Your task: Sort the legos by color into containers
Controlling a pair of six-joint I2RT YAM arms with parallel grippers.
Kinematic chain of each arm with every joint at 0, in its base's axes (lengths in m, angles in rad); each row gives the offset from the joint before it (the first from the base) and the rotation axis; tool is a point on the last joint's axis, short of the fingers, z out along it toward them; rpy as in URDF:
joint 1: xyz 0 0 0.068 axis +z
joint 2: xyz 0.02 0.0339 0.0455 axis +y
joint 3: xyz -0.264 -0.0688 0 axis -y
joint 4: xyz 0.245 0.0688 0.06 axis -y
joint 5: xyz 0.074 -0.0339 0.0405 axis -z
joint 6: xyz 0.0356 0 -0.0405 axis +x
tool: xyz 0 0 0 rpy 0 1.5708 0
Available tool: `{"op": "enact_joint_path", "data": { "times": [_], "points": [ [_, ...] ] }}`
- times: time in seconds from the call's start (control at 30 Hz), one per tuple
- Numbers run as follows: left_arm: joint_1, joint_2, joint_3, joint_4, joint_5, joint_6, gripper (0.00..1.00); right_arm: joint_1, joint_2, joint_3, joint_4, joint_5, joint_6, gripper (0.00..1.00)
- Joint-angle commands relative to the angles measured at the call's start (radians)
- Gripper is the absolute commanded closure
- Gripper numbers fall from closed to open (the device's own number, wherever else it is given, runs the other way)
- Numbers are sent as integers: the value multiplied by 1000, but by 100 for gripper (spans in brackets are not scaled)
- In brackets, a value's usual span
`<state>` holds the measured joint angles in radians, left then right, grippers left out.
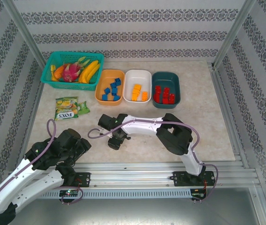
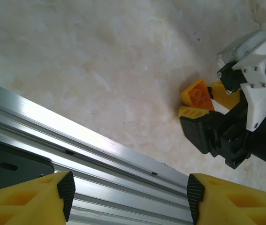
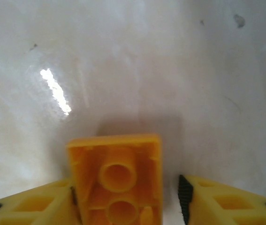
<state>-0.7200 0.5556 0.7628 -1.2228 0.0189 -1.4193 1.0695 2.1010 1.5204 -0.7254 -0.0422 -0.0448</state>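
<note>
My right tool (image 3: 126, 192) stands narrowed around the yellow brick (image 3: 116, 180) on the worktop (image 3: 123, 70). One finger (image 3: 43, 201) touches the brick, and a gap shows at the other. The brick's long axis seems to run straight back between the fingers. My left tool (image 2: 130, 190), wide and empty, is farther from it.

Teal fruit basket (image 1: 49, 67), green snack packet (image 1: 67, 108) nearby

Left arm (image 1: 29, 176): lies low, runs from 7 o'clock corner toward 1 o'clock. Left gripper (image 1: 82, 145): jaws wide apart, nothing between, fingers (image 2: 29, 201) level. Right arm (image 1: 179, 140): rises from base at 5 o'clock, folds at elbow, forearm reaches toward 9 o'clock. Right gripper (image 1: 115, 141): points down, jaws partly apart.
</note>
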Motion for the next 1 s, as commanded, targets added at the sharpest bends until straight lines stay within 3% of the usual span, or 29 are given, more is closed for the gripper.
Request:
{"op": "enact_joint_path", "data": {
  "times": [0.0, 0.1, 0.27, 0.57, 0.8, 0.97],
  "points": [
    [-13, 16, -13, 27, 0, -8, 34, 9, 34, 31, -21, 8, 18, 54],
    [-13, 38, -5, 51, 1, 6, 34, 7, 18, 32, -18, 15, 30, 63],
    [-13, 95, 33, 111, -11, 55, 35, -28, -68, 29, -14, 23, 79, 68],
    [-5, 377, 187, 355, -17, 195, 34, -274, -229, 67, 13, -52, 269, 70],
    [145, 610, 289, 551, 169, 292, 34, -469, -160, 176, 49, -127, 382, 70],
    [278, 783, 415, 598, 287, 397, 34, -544, -42, 301, 67, -139, 431, 70]
  ]
}}
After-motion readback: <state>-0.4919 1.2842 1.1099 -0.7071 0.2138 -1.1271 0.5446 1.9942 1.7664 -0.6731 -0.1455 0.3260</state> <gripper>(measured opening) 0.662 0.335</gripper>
